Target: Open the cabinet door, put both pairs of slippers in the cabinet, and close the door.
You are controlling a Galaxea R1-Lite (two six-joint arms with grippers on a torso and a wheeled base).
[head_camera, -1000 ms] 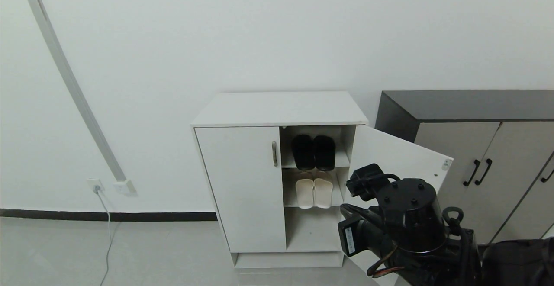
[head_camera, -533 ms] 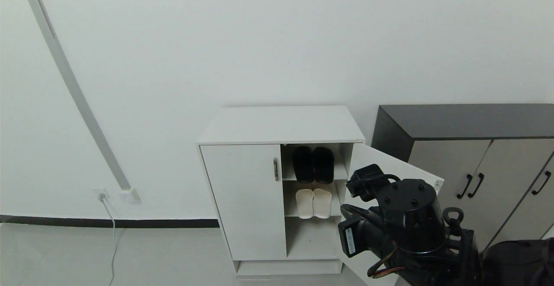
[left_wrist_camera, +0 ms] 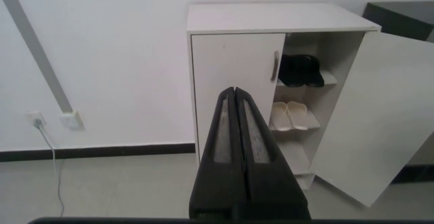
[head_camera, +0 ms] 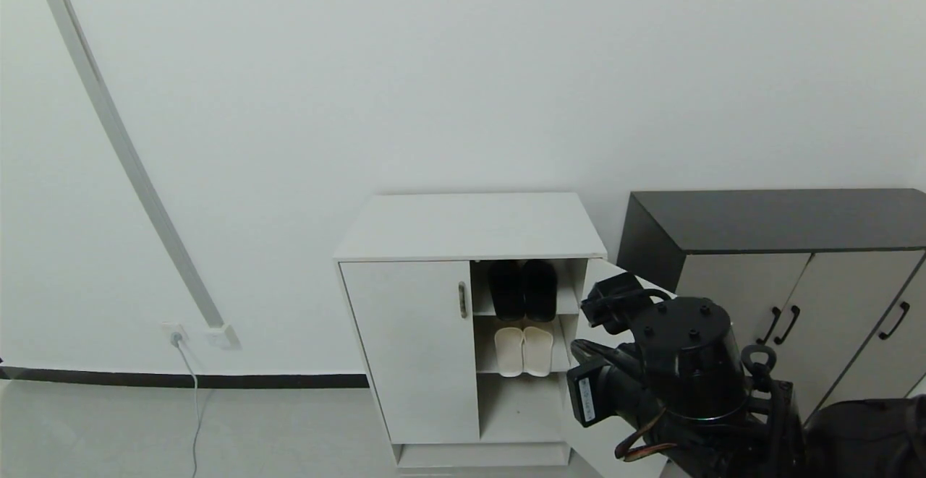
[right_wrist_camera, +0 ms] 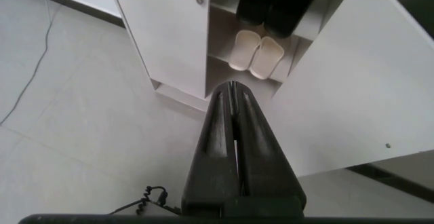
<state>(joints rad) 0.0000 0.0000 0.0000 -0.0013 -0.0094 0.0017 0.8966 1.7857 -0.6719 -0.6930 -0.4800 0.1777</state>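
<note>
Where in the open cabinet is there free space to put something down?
The bottom compartment, under the white slippers, is bare, and so is the cabinet top. The two upper shelves are taken: black slippers above, white below.

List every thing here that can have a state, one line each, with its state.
Right door: swung open.
Left door: shut.
Black slippers: stowed side by side on the top shelf.
White slippers: stowed side by side on the middle shelf.
Left hand: shut, holding nothing.
Right hand: shut, holding nothing.
Grey cabinet: doors shut.
Wall plug: plugged in.
</note>
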